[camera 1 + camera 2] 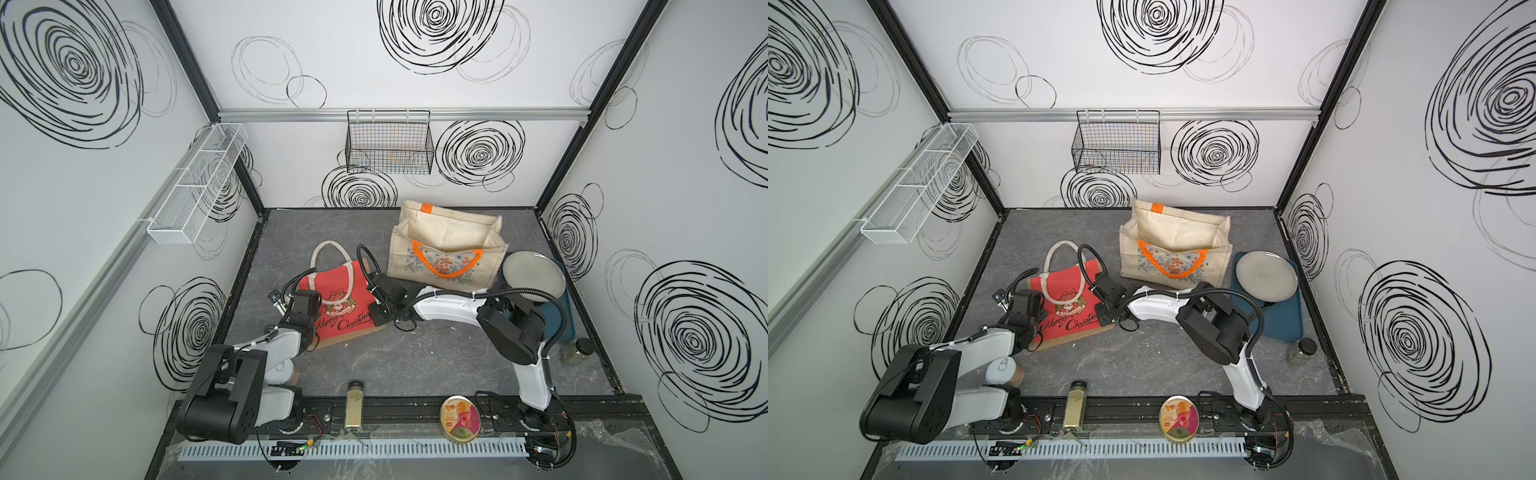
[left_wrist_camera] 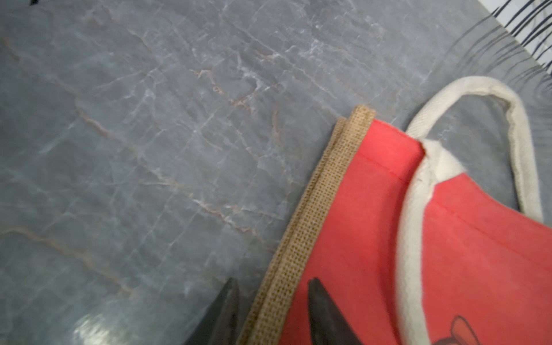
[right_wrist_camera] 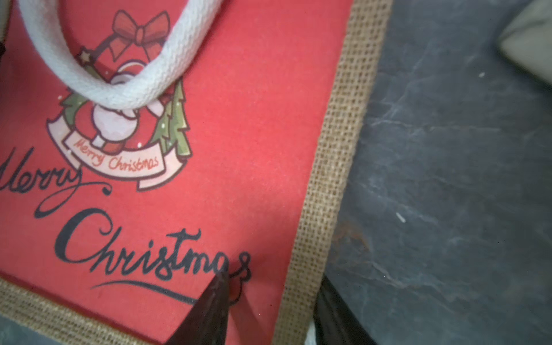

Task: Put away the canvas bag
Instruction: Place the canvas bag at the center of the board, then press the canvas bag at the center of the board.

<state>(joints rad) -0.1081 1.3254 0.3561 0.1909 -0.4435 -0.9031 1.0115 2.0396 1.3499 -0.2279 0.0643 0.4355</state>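
Grey stone-look table (image 1: 415, 361). Cream flowered tote (image 1: 449, 253), 1 o'clock, upright, mouth open. Red bag (image 1: 347, 299), centre toward 9 o'clock, lying flat. Left gripper (image 2: 272, 282) at its 9 o'clock side, right gripper (image 3: 273, 277) at 3 o'clock: jaws apart, astride the edge, nothing pinched. Likely best: close both evenly, lift level.

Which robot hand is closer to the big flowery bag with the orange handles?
The right. The right gripper sits at the red bag's edge on the side facing the flowery bag; the left gripper sits at the red bag's opposite edge, farther away.
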